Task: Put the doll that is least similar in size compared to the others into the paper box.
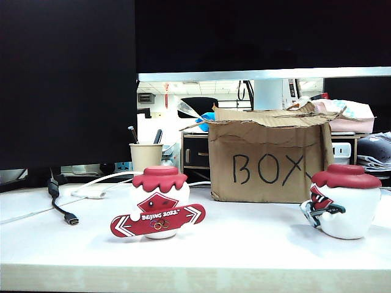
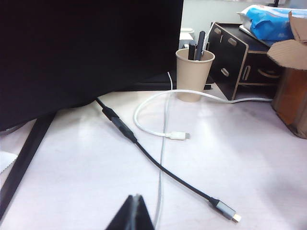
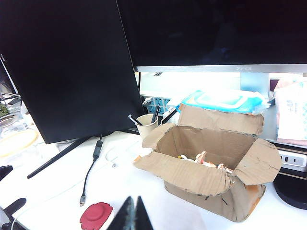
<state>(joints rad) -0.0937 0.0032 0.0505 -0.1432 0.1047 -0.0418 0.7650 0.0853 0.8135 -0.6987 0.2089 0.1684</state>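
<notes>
Inside paper box point(image 3: 211, 165): doll point(image 3: 204, 158) lying low, long axis unclear | right hand point(image 3: 135, 213) together, empty, above near-left of box, nearer arm | left hand point(image 2: 133, 213) together, far left over counter point(image 2: 249, 163)

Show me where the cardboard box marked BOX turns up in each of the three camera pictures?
Exterior view: paper box stands right of centre, lettering facing the camera.
Left wrist view: only one corner and flap at the right edge.
Right wrist view: seen from above, open, lower right.
Shared landmark: the paper cup of pens.
</notes>
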